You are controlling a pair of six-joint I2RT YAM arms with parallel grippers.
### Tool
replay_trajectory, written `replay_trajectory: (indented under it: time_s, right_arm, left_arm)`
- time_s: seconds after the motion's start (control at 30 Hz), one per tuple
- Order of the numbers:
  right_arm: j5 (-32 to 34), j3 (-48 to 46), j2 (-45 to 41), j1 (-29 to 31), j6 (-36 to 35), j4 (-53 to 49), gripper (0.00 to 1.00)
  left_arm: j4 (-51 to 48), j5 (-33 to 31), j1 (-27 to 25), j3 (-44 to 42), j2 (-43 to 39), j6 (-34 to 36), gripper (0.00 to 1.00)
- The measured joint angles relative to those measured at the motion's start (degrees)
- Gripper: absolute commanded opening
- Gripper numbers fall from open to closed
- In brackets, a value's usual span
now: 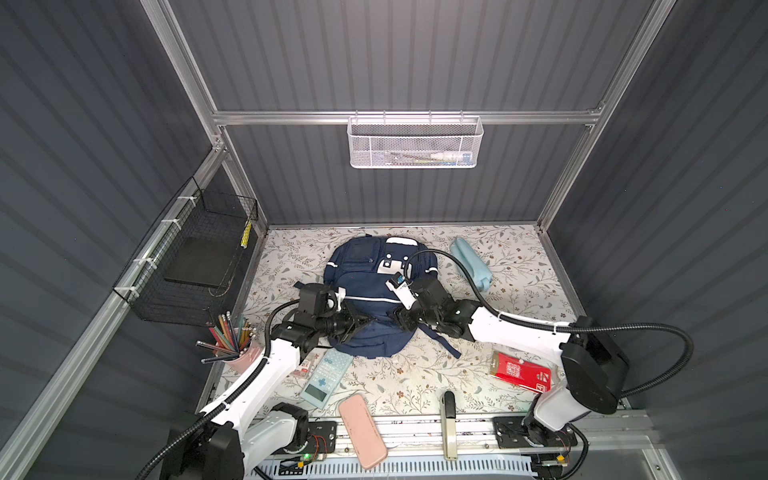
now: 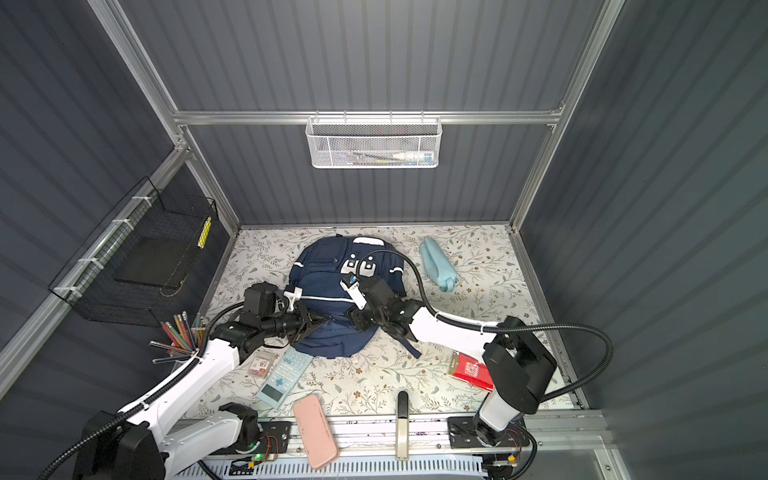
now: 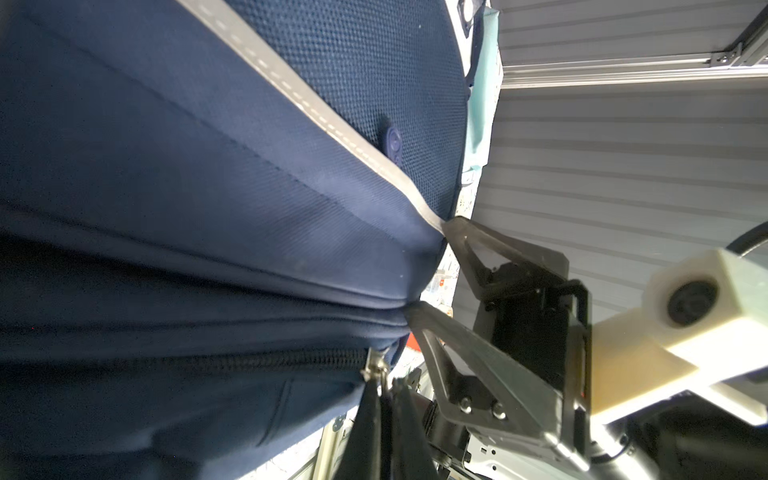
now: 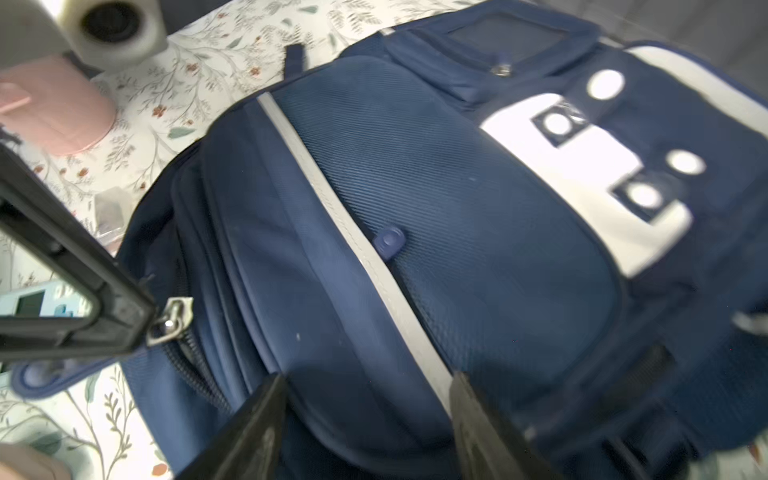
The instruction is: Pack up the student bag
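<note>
One backpack point(image 1: 365, 286) lies between two grippers: the left gripper point(image 1: 368, 321) pinches its zipper pull point(image 4: 172, 320); the right gripper point(image 4: 368, 380), jaws wide, touches the fabric.

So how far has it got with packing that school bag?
Barely started. Done: nothing visibly packed; the calculator, pink case, red packet and light blue pouch lie on the table. In hand: the left claw is shut on the student bag's zip pull, the zip looking closed beside it, while the right claw stands open across the bag's front. Left: opening it, then loading everything.
</note>
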Motion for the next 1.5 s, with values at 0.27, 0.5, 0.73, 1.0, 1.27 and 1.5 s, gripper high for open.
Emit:
replay_trajectory:
  time_s: [0.27,0.5,0.73,1.0,1.27,1.5]
  right_arm:
    - [-7.5,0.1,-0.5,0.7,0.1,0.8,0.63]
    - [-9.7,-1.0,-0.7,2.4,0.2,1.3,0.58]
    - [-5.8,1.9,4.1,2.7,-2.6,0.1,0.12]
    - [-3.7,-2.3,0.3,3.5,-6.5,2.9,0.02]
    - [-4.3,-9.0,-6.1,0.0,-10.6,2.3,0.01]
    - [-7.0,-10.3,-9.1,-3.8,-12.2,1.9,0.02]
  left_arm:
    - [0.6,-0.2,0.0,-1.0,-0.3,-0.5,0.0]
    - [1.2,-0.2,0.0,-1.0,-0.3,-0.7,0.0]
    - [0.7,-1.7,0.0,-1.0,-0.3,-0.7,0.0]
    - [0.1,-2.1,-0.8,-0.4,-0.5,1.2,0.0]
    - [-1.8,-3.4,-1.0,0.3,2.7,5.6,0.0]
    - [-1.0,-0.9,8.0,-1.6,1.9,8.3,0.0]
